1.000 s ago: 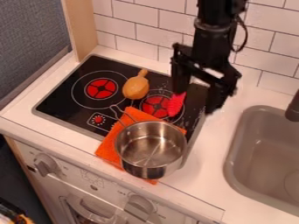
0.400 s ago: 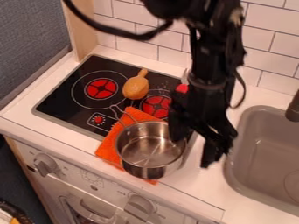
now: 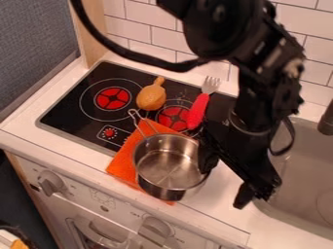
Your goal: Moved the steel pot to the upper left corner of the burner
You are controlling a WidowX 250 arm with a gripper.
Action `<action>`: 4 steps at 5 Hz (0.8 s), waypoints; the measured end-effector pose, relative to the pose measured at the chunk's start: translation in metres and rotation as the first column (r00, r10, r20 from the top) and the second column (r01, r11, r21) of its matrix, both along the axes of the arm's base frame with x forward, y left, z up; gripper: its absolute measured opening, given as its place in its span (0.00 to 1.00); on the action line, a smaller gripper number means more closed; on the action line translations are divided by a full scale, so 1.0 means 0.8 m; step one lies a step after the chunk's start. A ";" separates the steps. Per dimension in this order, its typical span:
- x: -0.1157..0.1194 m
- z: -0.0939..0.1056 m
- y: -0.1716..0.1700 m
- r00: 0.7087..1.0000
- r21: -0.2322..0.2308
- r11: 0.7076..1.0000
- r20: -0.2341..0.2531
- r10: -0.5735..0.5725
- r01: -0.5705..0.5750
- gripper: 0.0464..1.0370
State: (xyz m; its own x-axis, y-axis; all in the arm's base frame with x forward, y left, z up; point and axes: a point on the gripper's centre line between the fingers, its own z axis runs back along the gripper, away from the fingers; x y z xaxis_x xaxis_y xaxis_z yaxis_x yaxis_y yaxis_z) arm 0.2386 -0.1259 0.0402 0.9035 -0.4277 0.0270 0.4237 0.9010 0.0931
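My worry is a one-sided hold: my gripper (image 3: pixel 224 186) is spread wide at the front right corner of the stovetop (image 3: pixel 62 112), one finger at the right side of the steel pot (image 3: pixel 159 189), the other well off it, and I have nothing clasped. If I close without the wall properly between my fingers, I may just shove the pot or tip it. It sits over the stovetop's front right corner on an orange cloth (image 3: pixel 123 163), and that cloth could slide or drag along, since part of it lies under the pot. The far left corner of the stovetop is where I judge it must go, so a low path risks bumping the yellow-orange toy (image 3: pixel 151 97) lying midway between the stovetop's two burners, or knocking the fork (image 3: pixel 197 112) resting over its right burner. The long wire handle (image 3: pixel 132 111) points towards the toy and might catch it first. A grip only on the right rim could also let the pot swing or droop as I lift. Inside the pot I see bare metal and shine, no food, though my finger hides a little. Right of the stovetop is the sink (image 3: pixel 305 194); my arm covers part of it, so I can't vouch for all it holds.
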 end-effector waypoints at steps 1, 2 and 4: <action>-0.002 -0.003 0.002 1.000 0.008 1.000 0.003 0.022 -0.022 0.96; -0.001 0.006 0.015 0.999 0.016 0.998 0.006 0.052 -0.053 0.96; -0.003 0.022 0.031 0.996 0.009 0.996 0.018 0.085 -0.085 0.96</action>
State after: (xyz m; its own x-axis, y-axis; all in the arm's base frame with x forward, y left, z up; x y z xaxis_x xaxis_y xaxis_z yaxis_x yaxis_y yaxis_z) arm 0.2359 -0.1014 0.0575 0.9361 -0.3495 0.0394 0.3437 0.9328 0.1085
